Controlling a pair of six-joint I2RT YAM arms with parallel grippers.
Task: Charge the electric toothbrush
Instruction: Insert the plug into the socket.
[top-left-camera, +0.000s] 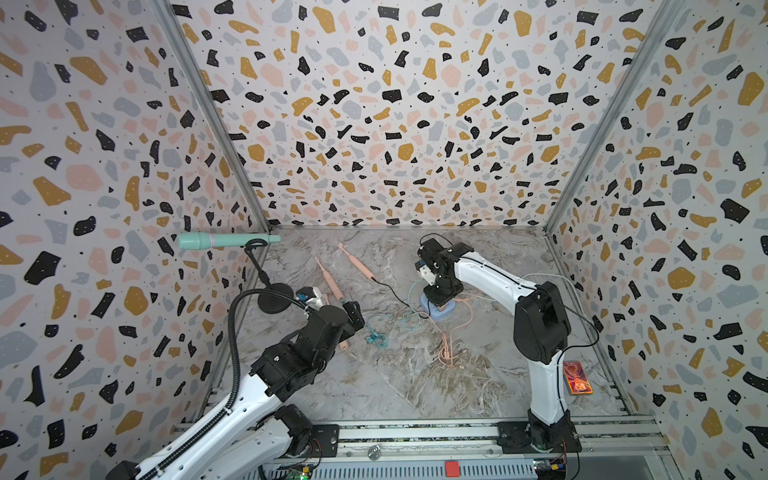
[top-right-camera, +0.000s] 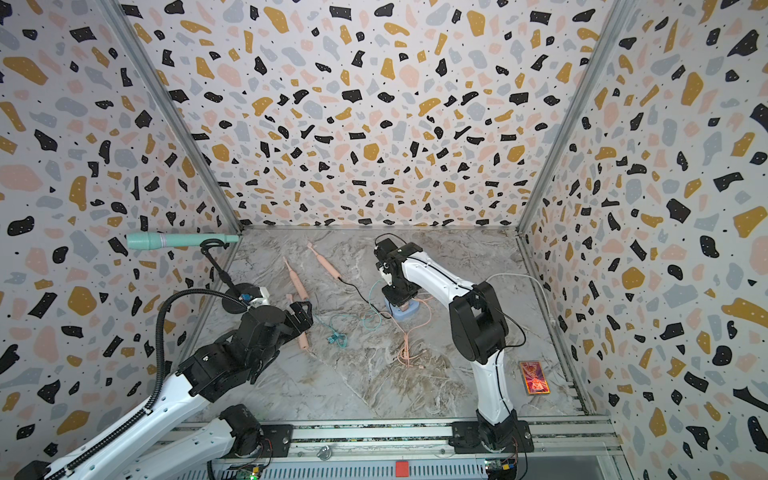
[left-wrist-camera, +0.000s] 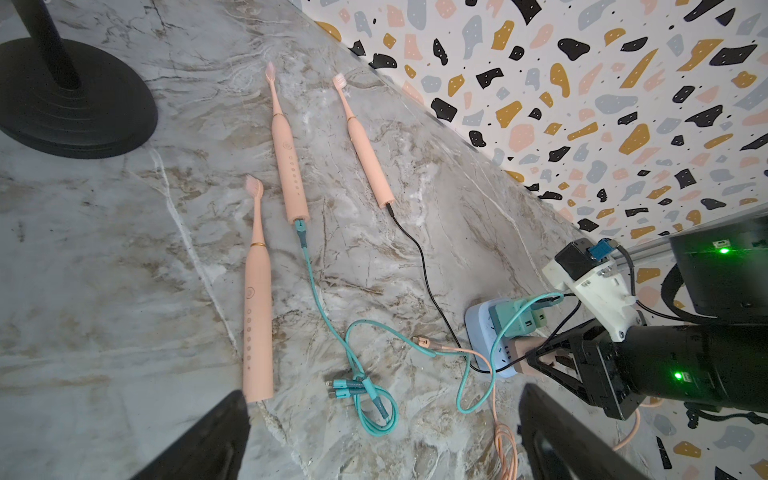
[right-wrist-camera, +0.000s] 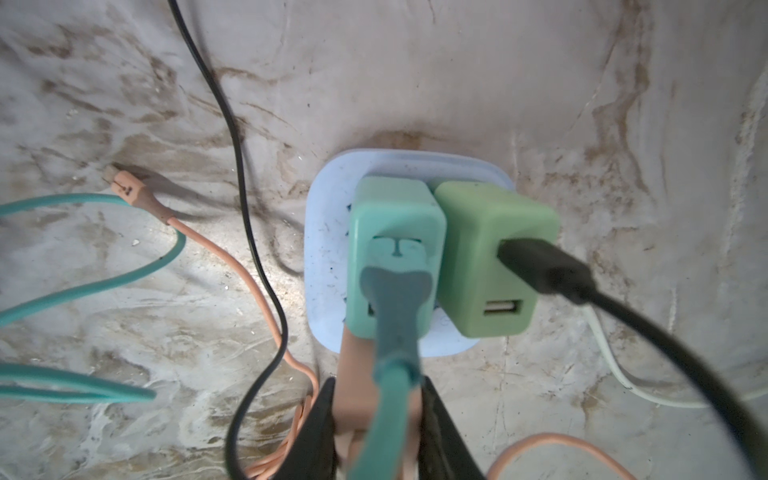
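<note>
While my right hand clamps the pink adapter at the blue socket block, my left hand gapes wide. All three toothbrushes lie flat on the surface.

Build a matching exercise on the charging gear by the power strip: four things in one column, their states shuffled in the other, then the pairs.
Things
1. teal adapter
2. green adapter
3. pink adapter
4. pink cable's free plug

States
A. lies loose on the table
B. has the black cable plugged into it
C. sits between the fingers of the right gripper
D. has the teal cable plugged into it

Pairs: 1-D, 2-B, 3-C, 4-A
</note>
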